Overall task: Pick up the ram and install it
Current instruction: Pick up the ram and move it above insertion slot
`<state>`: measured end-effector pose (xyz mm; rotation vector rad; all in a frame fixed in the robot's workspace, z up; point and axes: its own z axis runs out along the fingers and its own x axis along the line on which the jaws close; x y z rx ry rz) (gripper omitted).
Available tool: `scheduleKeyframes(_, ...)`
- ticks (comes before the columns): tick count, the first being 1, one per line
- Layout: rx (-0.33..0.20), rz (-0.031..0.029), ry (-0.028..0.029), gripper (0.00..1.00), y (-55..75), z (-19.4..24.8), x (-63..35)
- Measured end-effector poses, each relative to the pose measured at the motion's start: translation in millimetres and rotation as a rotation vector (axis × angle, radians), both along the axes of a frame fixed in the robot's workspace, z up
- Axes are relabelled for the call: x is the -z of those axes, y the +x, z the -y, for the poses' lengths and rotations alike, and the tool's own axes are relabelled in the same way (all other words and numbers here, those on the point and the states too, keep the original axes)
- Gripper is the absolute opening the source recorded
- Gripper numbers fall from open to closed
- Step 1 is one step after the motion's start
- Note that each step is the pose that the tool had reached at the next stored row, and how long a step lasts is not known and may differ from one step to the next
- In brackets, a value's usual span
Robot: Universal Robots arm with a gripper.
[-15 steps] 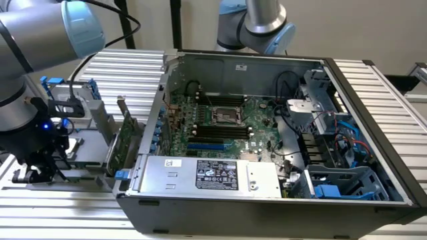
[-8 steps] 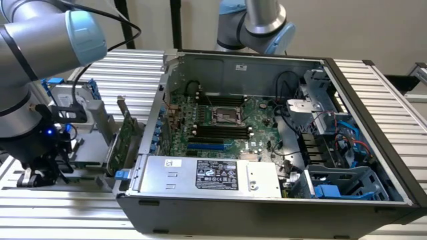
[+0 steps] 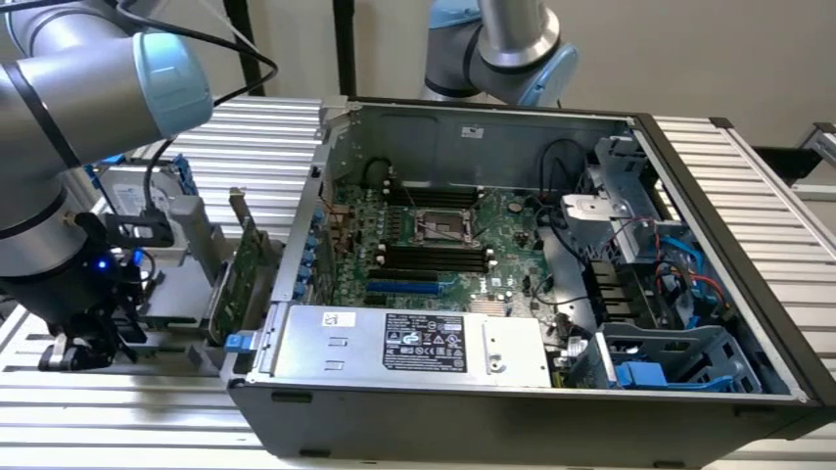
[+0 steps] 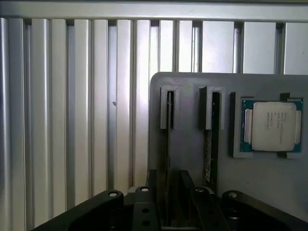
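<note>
The gripper hangs low over the table, at about 8 o'clock from the open computer case in the exterior view. It is at a grey holder that stands beside the case.

The wrist view looks down past the gripper onto that holder, where two sticks stand on edge in parallel slots. The ram nearest the jaws is the stick farther from the processor; a second stick sits between them.

The jaws stand apart and hold nothing, and a strip of grey holder shows in the gap. The ram's thin top edge runs straight into that gap, so its long axis lies along the opening and the jaws flank its two flat faces. Whether they already reach below its top edge I cannot tell.

I judge the work to be at the pick-up: the ram sits in its holder slot, not lifted. The memory slots inside the case lie between 2 and 3 o'clock from the jaws in the exterior view, well apart from them.
</note>
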<state>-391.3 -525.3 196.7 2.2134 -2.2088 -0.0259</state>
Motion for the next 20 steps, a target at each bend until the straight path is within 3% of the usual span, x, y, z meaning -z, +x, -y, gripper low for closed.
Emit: scheduleKeyframes(20, 0.0, 0.0002, 0.002, 1.0, -0.6, -2.3, 0.2)
